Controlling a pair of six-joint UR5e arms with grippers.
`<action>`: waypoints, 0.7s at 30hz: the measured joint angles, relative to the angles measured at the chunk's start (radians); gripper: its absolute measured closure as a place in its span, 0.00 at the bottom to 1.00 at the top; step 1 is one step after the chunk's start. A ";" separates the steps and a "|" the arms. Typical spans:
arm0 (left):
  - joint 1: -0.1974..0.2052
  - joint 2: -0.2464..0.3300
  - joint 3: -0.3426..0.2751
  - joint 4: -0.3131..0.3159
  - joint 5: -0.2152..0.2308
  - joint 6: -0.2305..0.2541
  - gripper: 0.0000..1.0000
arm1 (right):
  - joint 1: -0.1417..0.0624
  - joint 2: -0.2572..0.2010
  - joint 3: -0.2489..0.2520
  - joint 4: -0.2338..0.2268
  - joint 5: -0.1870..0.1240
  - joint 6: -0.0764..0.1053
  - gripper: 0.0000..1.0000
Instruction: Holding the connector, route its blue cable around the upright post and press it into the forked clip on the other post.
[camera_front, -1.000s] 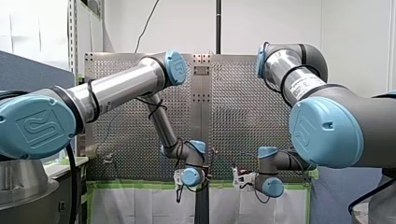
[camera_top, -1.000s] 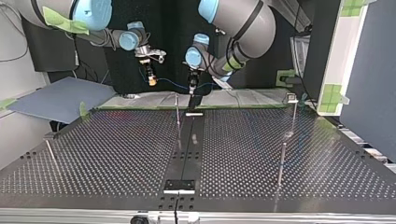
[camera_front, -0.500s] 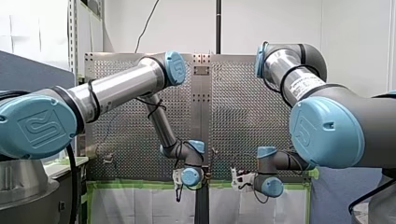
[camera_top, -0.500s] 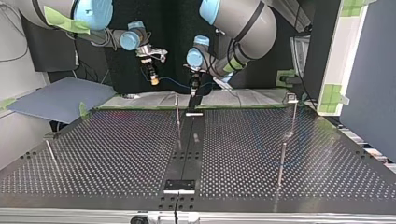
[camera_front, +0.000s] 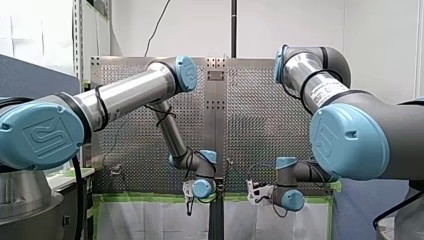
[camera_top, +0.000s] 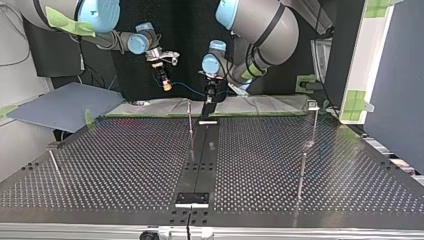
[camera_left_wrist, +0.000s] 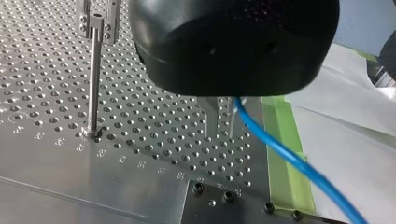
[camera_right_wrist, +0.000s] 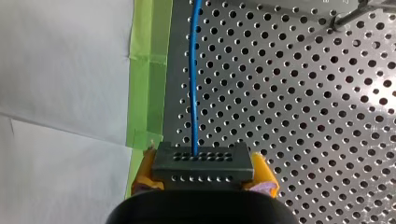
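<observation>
My right gripper (camera_right_wrist: 204, 176) is shut with its yellow pads (camera_right_wrist: 264, 173) on a black perforated connector (camera_right_wrist: 201, 161). The blue cable (camera_right_wrist: 194, 84) leaves the connector and runs straight ahead over the perforated plate. In the top view my right gripper (camera_top: 165, 82) hangs at the far edge, left of my left gripper (camera_top: 210, 95), with the cable (camera_top: 187, 90) strung between them. My left gripper (camera_left_wrist: 219, 135) has narrow metal fingers closed on the blue cable (camera_left_wrist: 289, 158), just above the plate. A thin upright post (camera_left_wrist: 93, 84) with a block-shaped head stands beside it.
Thin posts rise from the plate: one near the middle (camera_top: 190, 120), two at the top view's right (camera_top: 315, 122) (camera_top: 301, 172), one at its left (camera_top: 54, 165). Green tape (camera_left_wrist: 285, 154) and white sheeting (camera_right_wrist: 60, 70) border the plate's edge below the grippers.
Both grippers have drifted a little toward the top view's right, carrying the cable with them. The posts have not moved.
</observation>
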 joint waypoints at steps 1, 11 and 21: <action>0.001 0.000 0.000 0.000 0.000 0.000 0.99 | -0.001 0.000 0.000 0.000 0.001 0.000 1.00; 0.006 0.002 0.000 0.001 -0.005 0.001 0.99 | -0.017 0.000 0.000 0.002 0.036 0.012 1.00; -0.007 0.028 -0.005 0.003 -0.010 0.006 0.99 | -0.029 0.000 0.000 0.002 0.066 0.032 1.00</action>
